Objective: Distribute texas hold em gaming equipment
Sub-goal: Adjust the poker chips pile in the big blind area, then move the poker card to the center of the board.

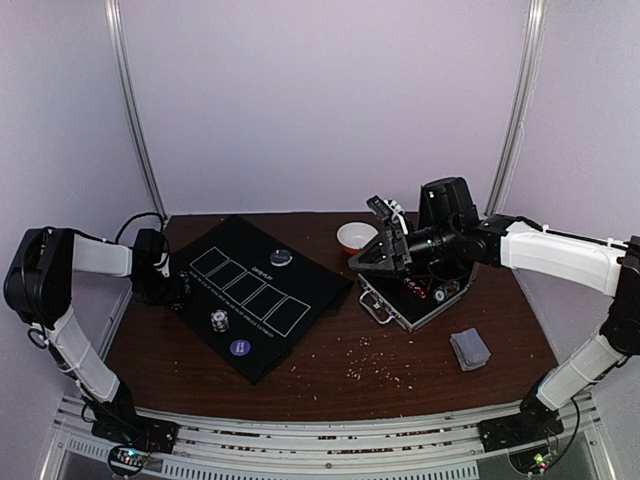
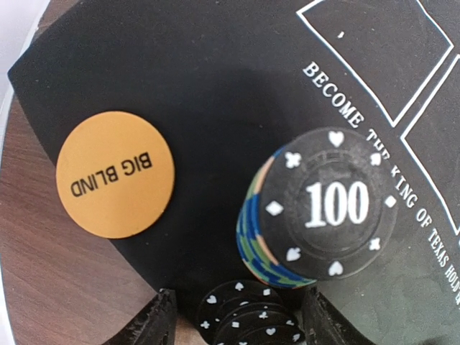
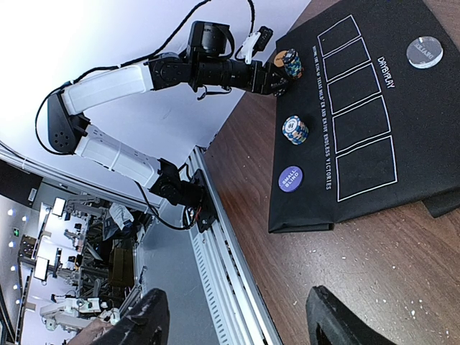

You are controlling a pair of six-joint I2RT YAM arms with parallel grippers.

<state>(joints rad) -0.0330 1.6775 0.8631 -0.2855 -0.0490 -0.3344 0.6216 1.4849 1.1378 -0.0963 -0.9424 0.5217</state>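
In the left wrist view an orange disc (image 2: 115,174) marked BIG BLIND lies on the corner of the black mat (image 2: 215,86). Beside it stands a striped chip stack (image 2: 323,208) topped by a black 100 chip. My left gripper (image 2: 243,323) is open, and a small fanned pile of black chips (image 2: 248,316) lies between its fingers with a gap on the left side. From above, another chip stack (image 1: 218,320), a purple disc (image 1: 240,348) and a pale grey disc (image 1: 281,257) sit on the mat. A folded grey-blue cloth lies at the right. My right gripper (image 3: 241,323) is open and empty, raised over the case.
A silver case (image 1: 410,300) lies open under the right arm, and a white bowl with an orange rim (image 1: 355,237) stands behind it. Crumbs dot the brown table (image 1: 400,370). The mat's front corner reaches toward the table's near edge.
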